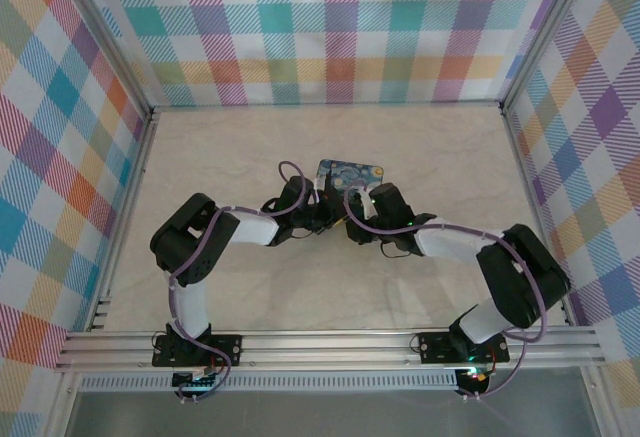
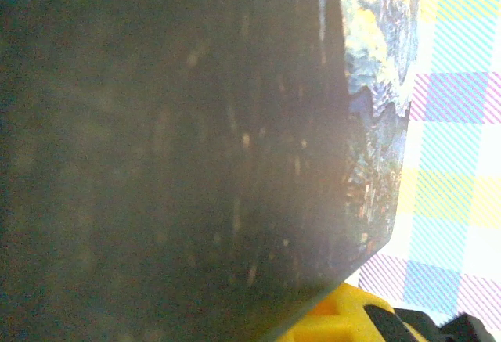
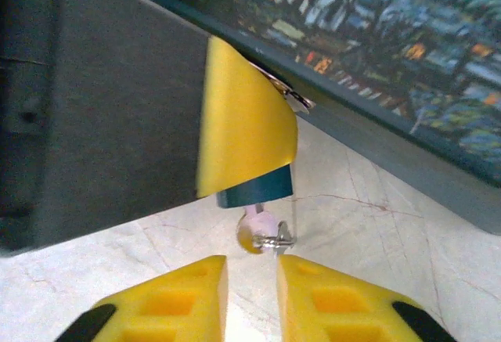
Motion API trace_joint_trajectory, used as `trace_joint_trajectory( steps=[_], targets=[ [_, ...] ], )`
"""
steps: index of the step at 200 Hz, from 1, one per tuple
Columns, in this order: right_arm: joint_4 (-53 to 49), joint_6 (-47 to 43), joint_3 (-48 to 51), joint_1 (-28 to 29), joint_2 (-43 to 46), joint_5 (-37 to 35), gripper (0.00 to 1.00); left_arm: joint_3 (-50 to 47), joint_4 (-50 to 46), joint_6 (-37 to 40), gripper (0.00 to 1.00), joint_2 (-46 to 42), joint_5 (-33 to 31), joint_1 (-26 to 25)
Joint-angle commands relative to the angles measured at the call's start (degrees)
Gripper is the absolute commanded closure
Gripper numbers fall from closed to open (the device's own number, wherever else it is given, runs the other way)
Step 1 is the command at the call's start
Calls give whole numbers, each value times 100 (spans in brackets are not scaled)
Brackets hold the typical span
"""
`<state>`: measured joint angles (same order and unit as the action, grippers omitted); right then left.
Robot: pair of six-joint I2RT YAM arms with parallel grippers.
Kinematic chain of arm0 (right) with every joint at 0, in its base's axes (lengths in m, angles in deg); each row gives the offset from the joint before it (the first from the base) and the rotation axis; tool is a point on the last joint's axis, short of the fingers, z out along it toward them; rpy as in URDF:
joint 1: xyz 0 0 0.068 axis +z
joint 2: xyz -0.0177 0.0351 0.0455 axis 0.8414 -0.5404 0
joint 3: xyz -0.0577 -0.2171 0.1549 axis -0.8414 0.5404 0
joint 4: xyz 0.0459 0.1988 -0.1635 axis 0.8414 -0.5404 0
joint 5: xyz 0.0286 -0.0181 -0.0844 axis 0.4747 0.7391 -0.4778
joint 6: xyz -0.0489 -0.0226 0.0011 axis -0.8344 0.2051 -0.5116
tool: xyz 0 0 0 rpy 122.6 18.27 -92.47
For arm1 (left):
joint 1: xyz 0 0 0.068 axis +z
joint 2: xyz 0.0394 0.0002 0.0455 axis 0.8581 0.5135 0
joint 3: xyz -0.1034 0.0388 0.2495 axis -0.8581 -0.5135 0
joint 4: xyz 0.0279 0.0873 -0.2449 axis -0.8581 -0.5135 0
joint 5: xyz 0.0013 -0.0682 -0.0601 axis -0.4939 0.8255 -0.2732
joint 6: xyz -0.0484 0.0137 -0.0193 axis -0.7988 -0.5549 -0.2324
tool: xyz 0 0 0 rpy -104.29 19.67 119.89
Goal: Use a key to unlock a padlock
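A teal padlock (image 3: 254, 188) hangs just above the table, mostly covered by a yellow finger (image 3: 243, 119) of my left gripper (image 1: 322, 207), which is shut on it. A silver key (image 3: 260, 228) with a small ring sticks out of the padlock's bottom end. In the right wrist view my right gripper (image 3: 250, 299) is open by a narrow gap, its yellow fingertips (image 3: 168, 299) just short of the key head, with nothing between them. From above, both grippers meet at mid-table, the right gripper (image 1: 352, 219) facing the left.
A flat box with a starry-night print (image 1: 350, 171) lies right behind both grippers; its dark side (image 2: 196, 138) blocks most of the left wrist view, and its printed top (image 3: 376, 37) is close above the padlock. Plaid walls (image 1: 320, 27) enclose the marbled table (image 1: 240, 297).
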<state>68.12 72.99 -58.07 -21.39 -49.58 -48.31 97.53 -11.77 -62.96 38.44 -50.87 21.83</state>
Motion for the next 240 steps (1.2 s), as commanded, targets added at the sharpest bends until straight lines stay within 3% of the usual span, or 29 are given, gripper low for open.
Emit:
trace_joint_trajectory(
  steps=[1,32,66,159,182,201,212,240],
  targets=[
    [-207,-101,165,-30,344,-1,73,-86,-366,-171,100,149,296,54],
    [-279,-147,103,-31,405,139,62,-84,-390,-153,100,131,306,63],
    [-304,-207,-188,-30,30,360,58,-26,-430,-160,100,123,346,63],
    [-290,-330,-638,-32,-555,274,62,2,-462,-159,100,77,411,63],
    [-287,-363,-669,-38,-592,279,69,-7,-452,-154,100,77,404,63],
    [-287,-417,-680,-37,-643,362,92,-21,-450,-162,100,79,404,63],
    [-268,-438,-658,-34,-649,386,100,-39,-452,-161,100,62,386,70],
    [-273,-495,-631,-35,-721,413,100,-63,-509,-151,100,52,351,74]
  ],
)
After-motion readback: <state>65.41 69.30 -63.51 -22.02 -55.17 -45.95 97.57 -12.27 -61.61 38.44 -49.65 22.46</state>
